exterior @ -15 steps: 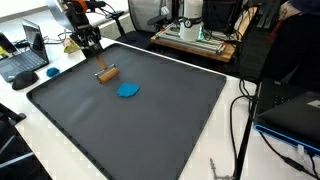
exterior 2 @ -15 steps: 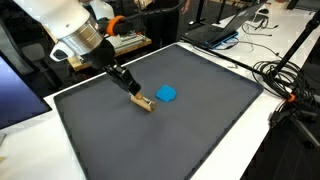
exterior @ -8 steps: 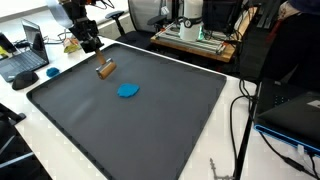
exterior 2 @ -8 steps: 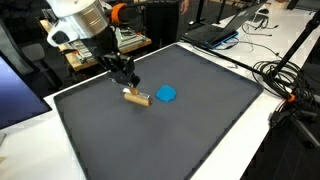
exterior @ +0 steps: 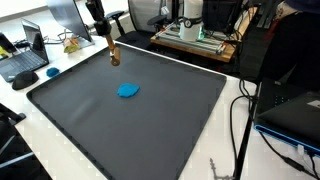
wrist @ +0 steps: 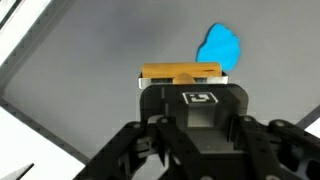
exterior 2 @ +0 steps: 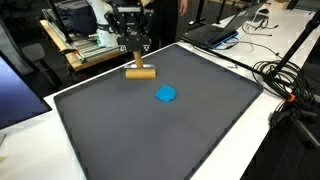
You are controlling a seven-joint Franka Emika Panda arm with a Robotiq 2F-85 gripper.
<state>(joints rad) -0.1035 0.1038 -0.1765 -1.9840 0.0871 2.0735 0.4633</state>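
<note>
Tan wood roller [exterior 2: 140, 72], blue disc [exterior 2: 166, 94], dk grey mat [exterior 2: 190, 135], blk tool [exterior 2: 135, 60]

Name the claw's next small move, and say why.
Probably carry the tan wooden roller sideways toward the blue flat disc: the claw is shut on the roller, holding it raised off the dark grey mat, and the disc lies apart from it on the mat.

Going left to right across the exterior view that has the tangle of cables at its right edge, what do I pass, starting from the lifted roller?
wooden roller → blue disc → laptop → cables
</note>
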